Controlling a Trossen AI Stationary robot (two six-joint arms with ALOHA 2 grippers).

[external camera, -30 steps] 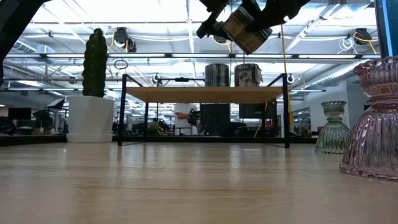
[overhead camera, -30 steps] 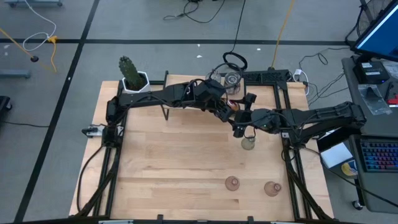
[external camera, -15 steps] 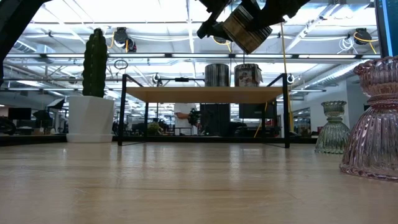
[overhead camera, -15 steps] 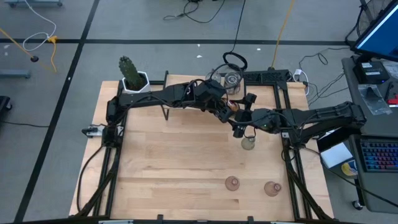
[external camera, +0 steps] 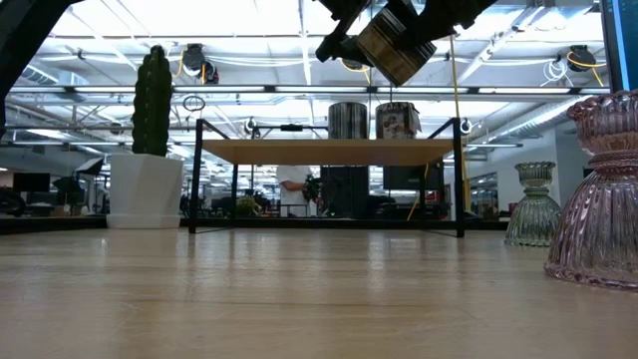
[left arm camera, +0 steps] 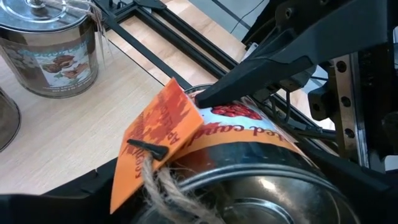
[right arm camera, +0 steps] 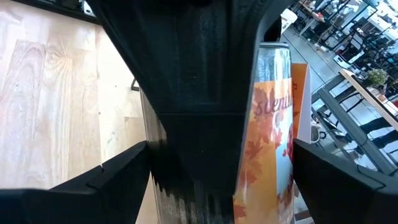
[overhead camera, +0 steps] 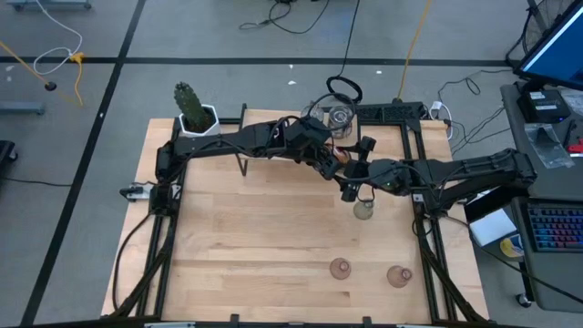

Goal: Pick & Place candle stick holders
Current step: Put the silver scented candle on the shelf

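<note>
The left gripper (overhead camera: 339, 160) is clenched around a round silvery metal holder (external camera: 394, 45) with an orange paper tag (left arm camera: 158, 140), lifting it clear above the table (overhead camera: 246, 237). The right gripper (overhead camera: 350, 182) meets it at 4 o'clock; it is clenched around the holder. A pale green bell-shaped holder (overhead camera: 363, 209) stands just below them. Two pink holders (overhead camera: 340, 268) (overhead camera: 398, 275) stand toward 5 o'clock. Another silvery holder (overhead camera: 341, 115) sits at 12 o'clock, a potted cactus (overhead camera: 194, 112) at 10 o'clock.
</note>
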